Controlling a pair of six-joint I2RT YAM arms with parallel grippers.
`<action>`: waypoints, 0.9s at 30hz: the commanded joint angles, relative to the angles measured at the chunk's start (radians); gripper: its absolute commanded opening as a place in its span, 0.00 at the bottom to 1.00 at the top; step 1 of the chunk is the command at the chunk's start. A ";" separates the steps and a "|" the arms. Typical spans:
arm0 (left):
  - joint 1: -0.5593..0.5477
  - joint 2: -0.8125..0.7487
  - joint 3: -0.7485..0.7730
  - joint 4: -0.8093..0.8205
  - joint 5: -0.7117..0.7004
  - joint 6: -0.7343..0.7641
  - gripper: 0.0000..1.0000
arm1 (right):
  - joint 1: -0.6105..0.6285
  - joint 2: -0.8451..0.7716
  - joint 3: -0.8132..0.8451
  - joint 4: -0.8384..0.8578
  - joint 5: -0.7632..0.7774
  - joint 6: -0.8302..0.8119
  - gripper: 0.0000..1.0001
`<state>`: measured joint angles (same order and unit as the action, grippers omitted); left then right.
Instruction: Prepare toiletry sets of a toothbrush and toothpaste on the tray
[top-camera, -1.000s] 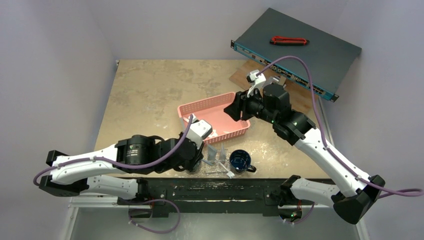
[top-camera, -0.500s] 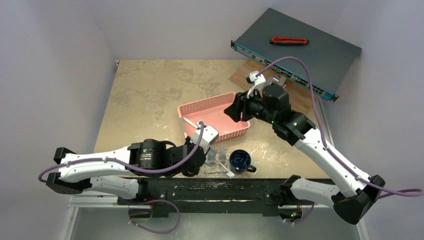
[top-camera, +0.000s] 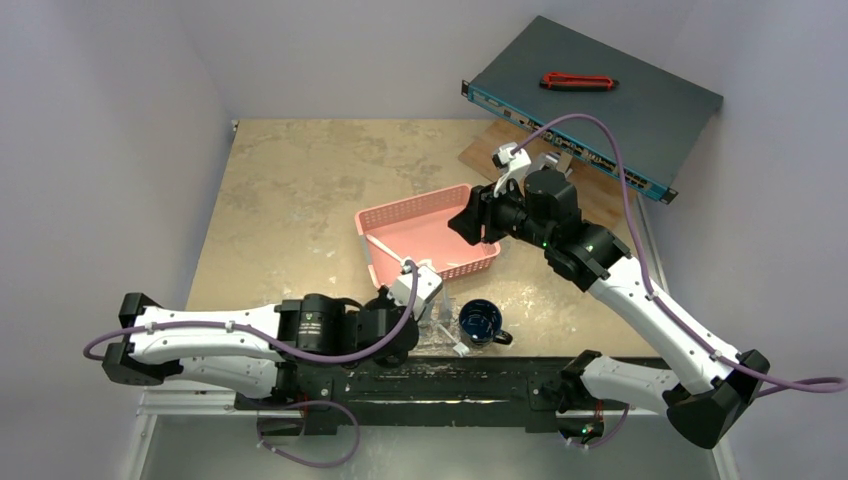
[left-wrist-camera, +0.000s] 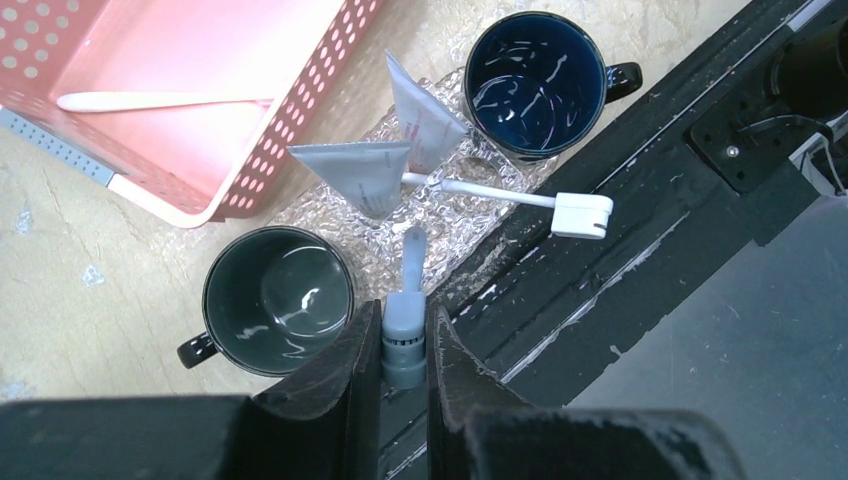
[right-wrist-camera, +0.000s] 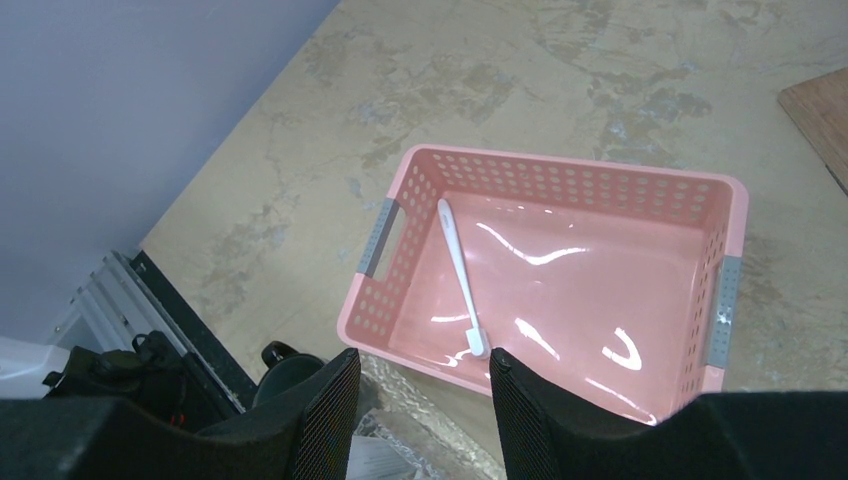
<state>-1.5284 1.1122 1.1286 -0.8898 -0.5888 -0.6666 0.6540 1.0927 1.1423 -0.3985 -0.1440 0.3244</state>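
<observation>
Gripping a light blue toothbrush (left-wrist-camera: 411, 262) by its thick end, the left fingers (left-wrist-camera: 362, 362) hold it over the near edge of the clear tray (left-wrist-camera: 470, 218), where two toothpaste tubes (left-wrist-camera: 365, 175) and one white toothbrush (left-wrist-camera: 500, 193) already lie. Farther off, the right fingers (right-wrist-camera: 320, 420) stand open and empty above the pink basket (right-wrist-camera: 560, 180), which holds one more white toothbrush (right-wrist-camera: 458, 270). So I judge that one set is done and the second is nearly complete.

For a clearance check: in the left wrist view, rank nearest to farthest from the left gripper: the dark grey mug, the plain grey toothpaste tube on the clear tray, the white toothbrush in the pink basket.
1. Dark grey mug, lower left, beside the left gripper.
2. Plain grey toothpaste tube, centre, on the clear tray.
3. White toothbrush, upper left, in the pink basket.
</observation>
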 joint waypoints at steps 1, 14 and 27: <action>-0.026 -0.014 -0.024 0.059 -0.090 -0.032 0.00 | -0.002 -0.004 -0.004 0.003 0.019 0.010 0.53; -0.072 0.008 -0.086 0.144 -0.150 -0.055 0.00 | -0.003 0.015 -0.016 0.019 0.012 0.049 0.53; -0.099 0.050 -0.123 0.162 -0.207 -0.106 0.00 | -0.001 0.007 -0.024 0.021 0.001 0.076 0.53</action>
<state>-1.6131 1.1515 1.0256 -0.7723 -0.7486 -0.7334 0.6540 1.1095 1.1210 -0.4038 -0.1452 0.3847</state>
